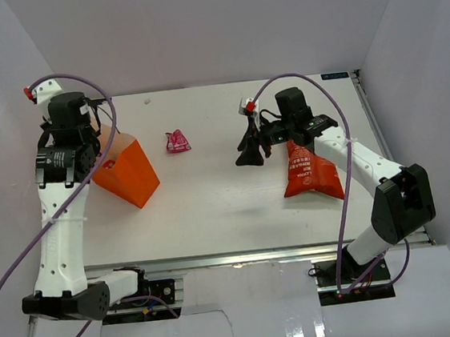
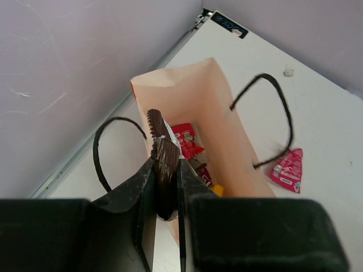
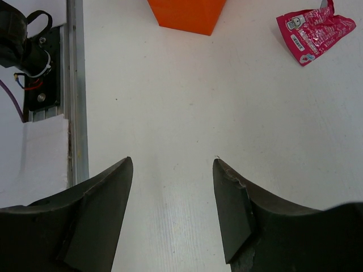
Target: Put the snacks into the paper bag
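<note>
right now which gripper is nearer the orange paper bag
Left. The left gripper hangs over the orange paper bag, shut on a dark brown sweet; the right gripper is open, across the table.

No word can be read for sure. The crisp bag [image 1: 310,177] has white letters down its red front, but they are too small to make out. The pink pack [image 3: 315,35] has a white bar code patch and tiny print, too small to read. A red pack [image 2: 184,139] inside the paper bag [image 2: 232,141] has white print, all blurred. The brown sweet [image 2: 164,156] shows only a white speck. A black tag [image 2: 229,24] at the far corner of the table [image 2: 323,113] has white marks, blurred too.
</note>
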